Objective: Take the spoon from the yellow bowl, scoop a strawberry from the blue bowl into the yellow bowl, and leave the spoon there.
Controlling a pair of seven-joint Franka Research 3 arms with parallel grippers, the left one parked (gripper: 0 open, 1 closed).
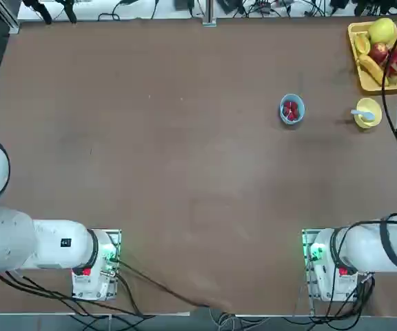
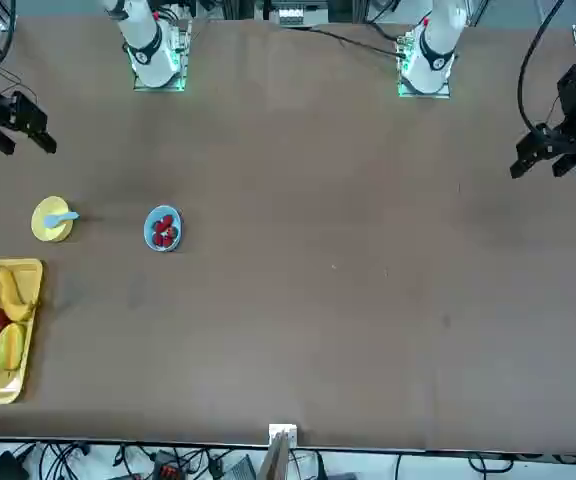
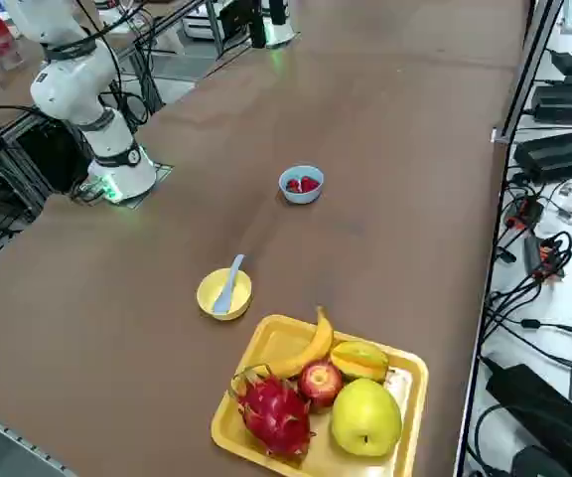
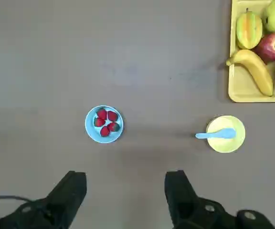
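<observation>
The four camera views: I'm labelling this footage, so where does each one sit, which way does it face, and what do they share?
Top: overhead, facing down; both arm bases at the bottom edge.
Front: across the table, facing the robot; bases along the top edge, right gripper at the left edge.
Right side: raised at the robot's right, looking diagonally; right arm's base and lower links.
Right wrist: high above the table, looking down past its own open fingers.
All four show the blue bowl, the yellow bowl with the spoon, and the fruit tray.
</observation>
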